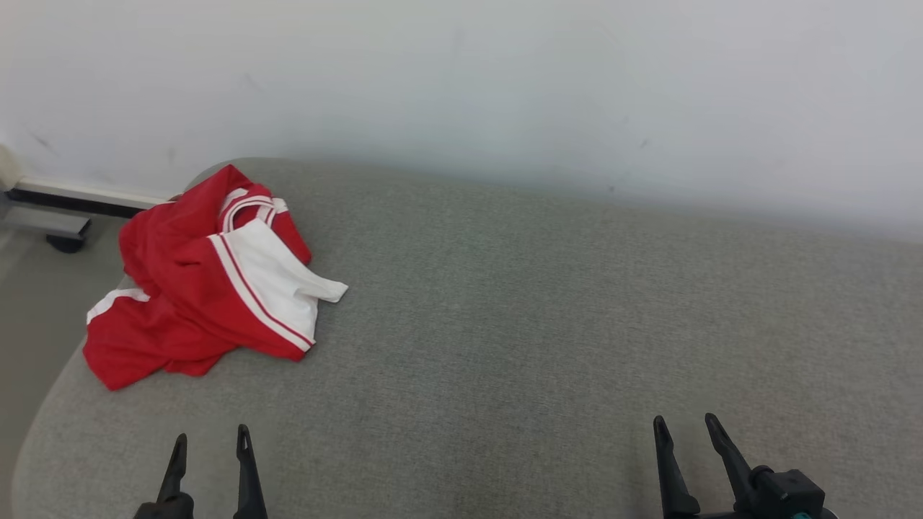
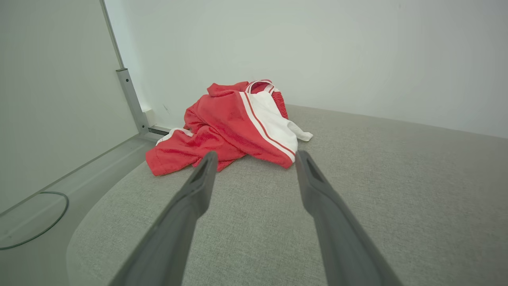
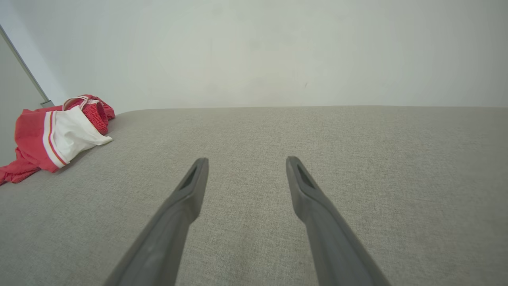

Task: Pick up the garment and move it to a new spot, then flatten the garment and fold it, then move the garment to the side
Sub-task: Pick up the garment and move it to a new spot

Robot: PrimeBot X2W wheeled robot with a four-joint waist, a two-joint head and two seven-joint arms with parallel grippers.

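garment (image 1: 209, 281): crumpled at the table's (image 1: 541, 324) far left corner
left gripper (image 1: 210, 436): spread, empty, near garment
right gripper (image 1: 685, 425): spread, empty, well apart from garment

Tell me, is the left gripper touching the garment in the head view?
No, the left gripper hangs open over bare cushion, apart from the crumpled garment.

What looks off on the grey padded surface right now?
Only the red-and-white garment: it lies crumpled in a heap at the far left corner of the grey padded surface, right at its edge. No tear or stain shows. Left claw and right claw are open, clear of it.
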